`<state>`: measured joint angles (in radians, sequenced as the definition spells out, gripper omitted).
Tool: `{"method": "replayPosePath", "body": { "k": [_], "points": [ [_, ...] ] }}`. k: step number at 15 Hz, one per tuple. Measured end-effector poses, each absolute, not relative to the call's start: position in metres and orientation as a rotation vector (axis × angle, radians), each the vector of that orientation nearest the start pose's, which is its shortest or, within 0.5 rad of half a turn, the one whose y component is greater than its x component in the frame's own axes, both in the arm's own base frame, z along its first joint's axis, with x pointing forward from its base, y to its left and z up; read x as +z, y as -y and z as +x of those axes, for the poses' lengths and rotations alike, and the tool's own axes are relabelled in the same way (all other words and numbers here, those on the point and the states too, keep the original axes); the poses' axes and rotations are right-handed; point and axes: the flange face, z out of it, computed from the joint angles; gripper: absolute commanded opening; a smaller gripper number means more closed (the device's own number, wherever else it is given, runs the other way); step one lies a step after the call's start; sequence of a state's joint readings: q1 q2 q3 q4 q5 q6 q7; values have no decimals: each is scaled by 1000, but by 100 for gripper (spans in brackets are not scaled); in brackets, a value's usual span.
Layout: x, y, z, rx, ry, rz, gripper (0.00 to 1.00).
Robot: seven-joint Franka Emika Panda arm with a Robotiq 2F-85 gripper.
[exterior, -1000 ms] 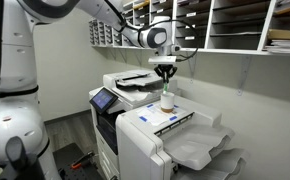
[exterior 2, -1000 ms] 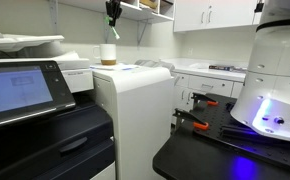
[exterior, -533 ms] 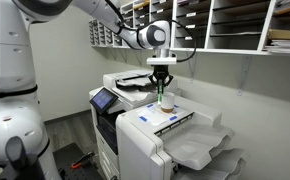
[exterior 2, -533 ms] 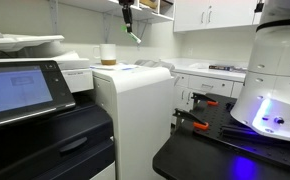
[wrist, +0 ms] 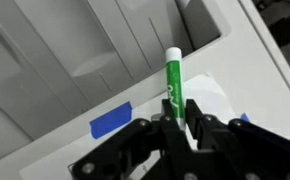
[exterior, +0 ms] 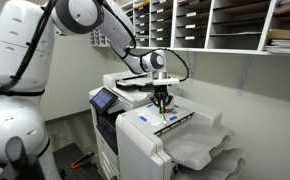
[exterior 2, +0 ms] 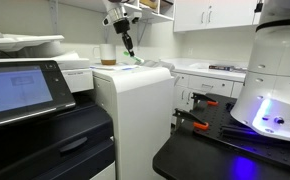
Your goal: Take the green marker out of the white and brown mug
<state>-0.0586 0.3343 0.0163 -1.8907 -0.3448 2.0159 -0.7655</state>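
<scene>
While in tool [wrist: 175, 125] (beside mug [exterior 2: 107, 55]), marker [wrist: 171, 80].

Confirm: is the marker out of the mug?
Out. The jaws grip the marker over the printer, clear of the mug standing apart.

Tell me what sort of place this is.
Most likely an office copy or mail room: a large multifunction printer with a touchscreen, wall-mounted paper sorting shelves, and white cabinets.

Green marker [wrist: 172, 80] in the gripper [wrist: 180, 120], out of the upright white and brown mug [exterior 2: 108, 56] nearby
</scene>
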Motion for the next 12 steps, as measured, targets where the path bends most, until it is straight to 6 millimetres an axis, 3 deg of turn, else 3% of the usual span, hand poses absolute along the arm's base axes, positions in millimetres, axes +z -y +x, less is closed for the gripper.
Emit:
{"method": "replayPosePath", "body": {
  "k": [4,5,6,9,12],
  "points": [
    [292,27,613,448,1632,-2945,5],
    [291,25,615,407,1647,-2948,44],
    [292,24,617,368,1656,-2953,45],
    [298,22,618,259,1627,-2959,68],
    [322,26,608,174,1626,-2891,90]
  ]
}}
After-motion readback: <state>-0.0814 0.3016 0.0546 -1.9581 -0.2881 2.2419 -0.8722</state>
